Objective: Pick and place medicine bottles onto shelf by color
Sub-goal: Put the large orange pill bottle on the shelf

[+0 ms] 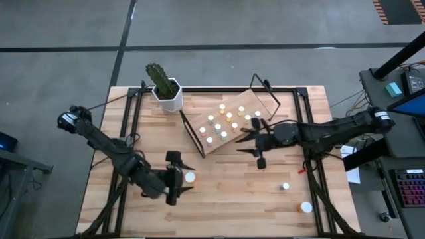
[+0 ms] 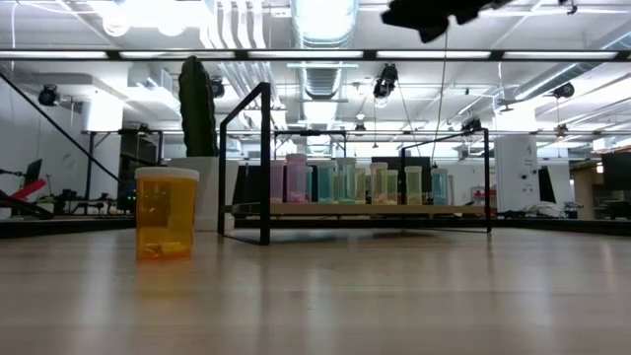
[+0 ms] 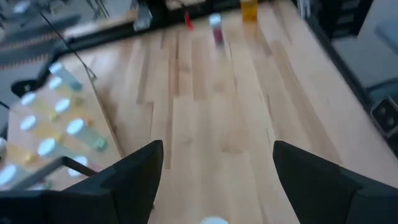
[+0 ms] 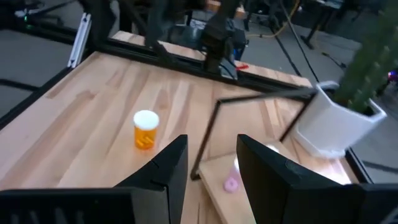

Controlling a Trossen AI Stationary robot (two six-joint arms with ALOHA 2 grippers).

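Left tool (image 1: 182,178) wide open, empty, high above orange bottle (image 1: 190,177); right tool (image 1: 247,141) half-open, empty, beside shelf (image 1: 229,122).

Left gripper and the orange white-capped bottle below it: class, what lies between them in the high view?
Nothing. In the high view the left gripper, jaws open, sits high above the orange white-capped bottle; only bare light-wood plank tabletop surrounds them.

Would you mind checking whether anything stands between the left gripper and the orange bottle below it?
Nothing visible does. The left gripper is open high above the orange bottle, with only bare tabletop around them. The shelf lies farther off, with no object on the wood in between.
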